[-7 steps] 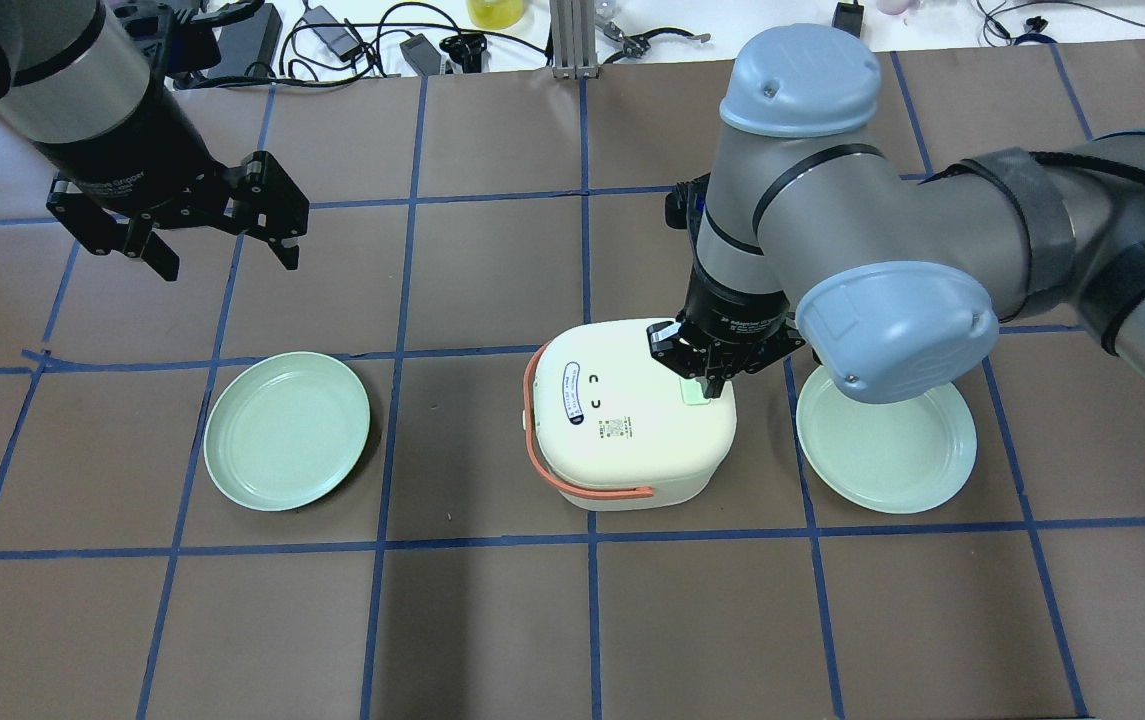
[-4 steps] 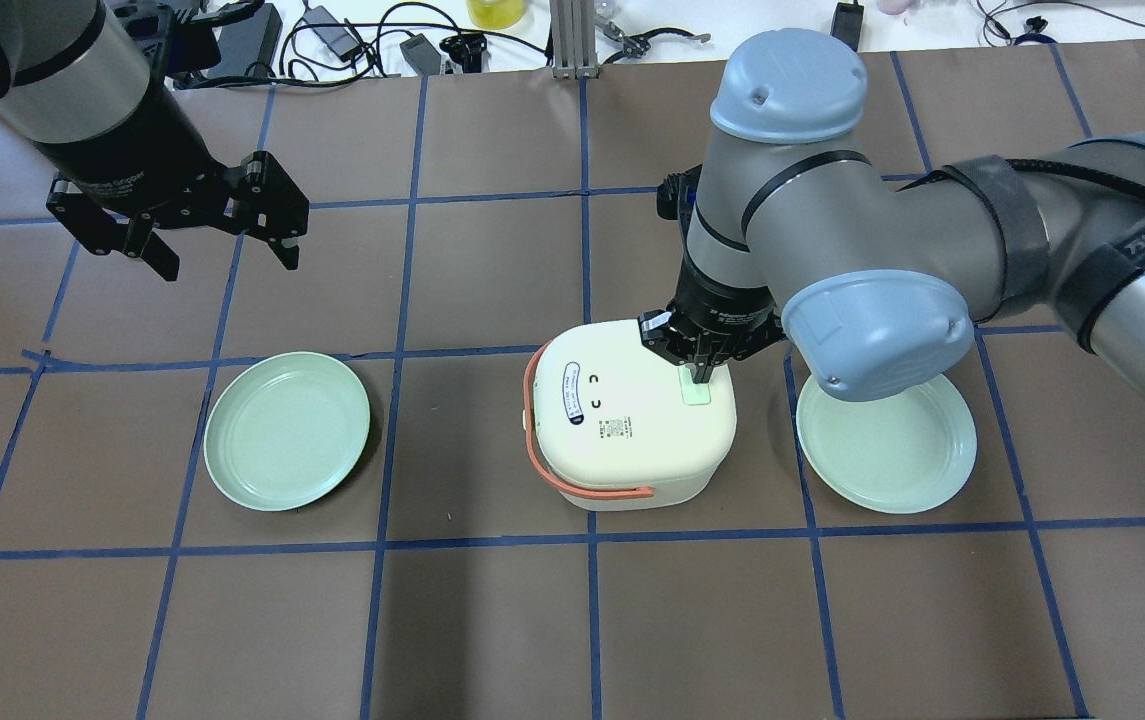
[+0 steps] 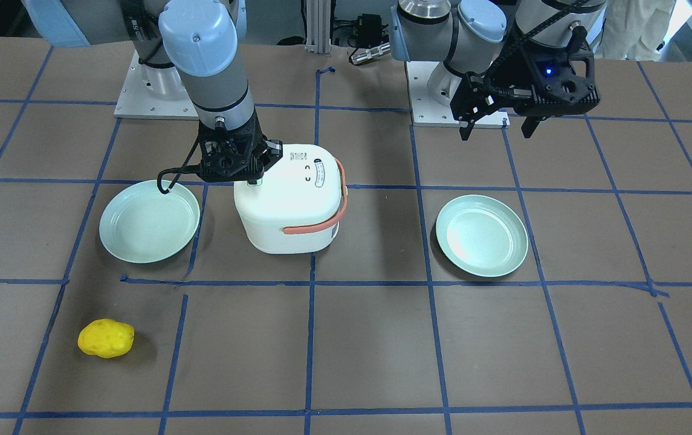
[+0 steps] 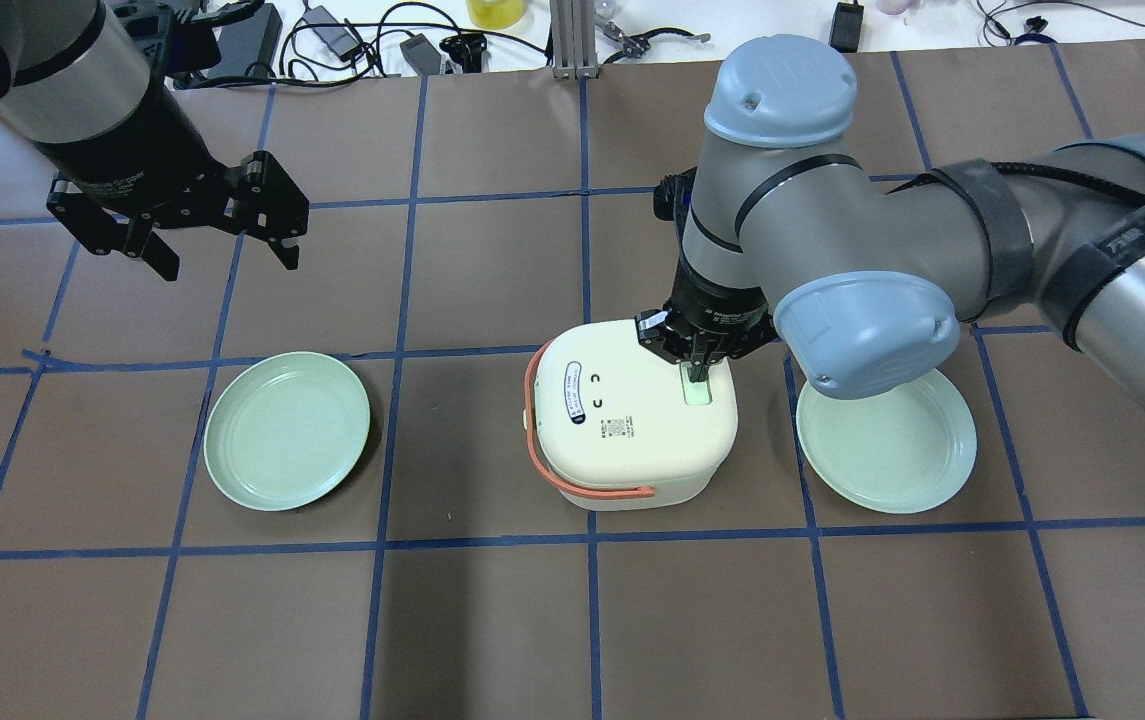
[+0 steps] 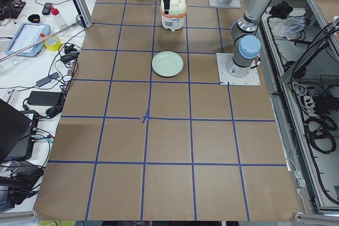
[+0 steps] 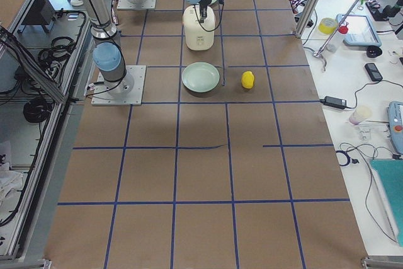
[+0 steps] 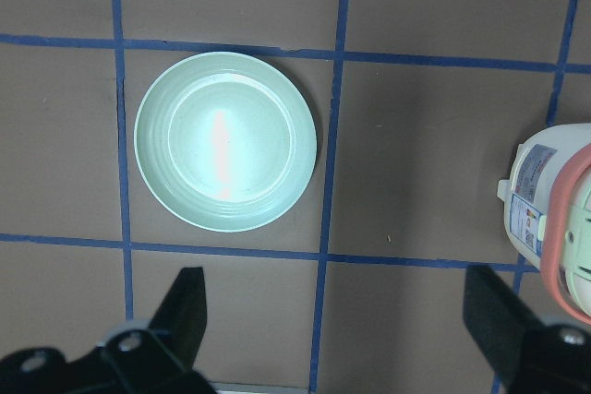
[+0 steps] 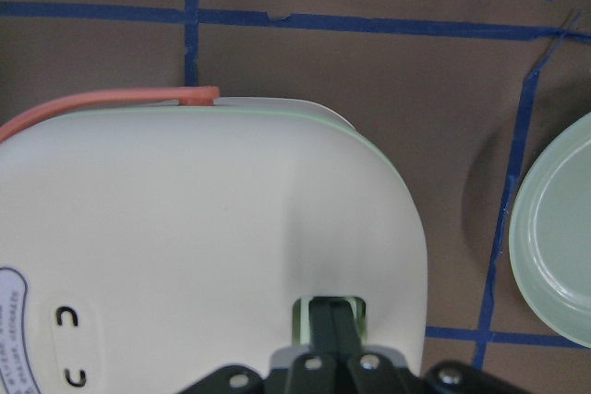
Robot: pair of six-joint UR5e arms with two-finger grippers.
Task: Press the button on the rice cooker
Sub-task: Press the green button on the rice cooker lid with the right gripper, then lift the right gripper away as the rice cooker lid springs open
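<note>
**Rice cooker button (image 4: 697, 395) under the closed right gripper**

The right gripper (image 4: 698, 378) points straight down with its two fingers pressed together and nothing held between them. In the right wrist view, the fingertips (image 8: 329, 316) sit inside the pale green recess of the button, and they appear to rest on it. In the overhead view they cover the end of the button nearest the wrist, while the rest of the green strip shows just past the tips.

The button lies on the lid of the white rice cooker (image 4: 622, 430), right at the gripper. Most of the cooker's body spreads out to the side away from the right arm. Its orange handle (image 4: 529, 410) is folded down around the far side of the body, well clear of the fingers. On the gripper's other side, close by but not touching the cooker, a pale green plate (image 4: 892, 455) lies partly under the arm's elbow joint.

The left gripper (image 4: 230, 265) hangs above the brown table (image 4: 492, 620) with its fingers spread wide and nothing between them, well apart from the cooker. A second green plate (image 4: 287, 430) lies on the table below and just ahead of it. A yellow lumpy object (image 3: 106, 338) sits far from both grippers, near the operators' edge.
</note>
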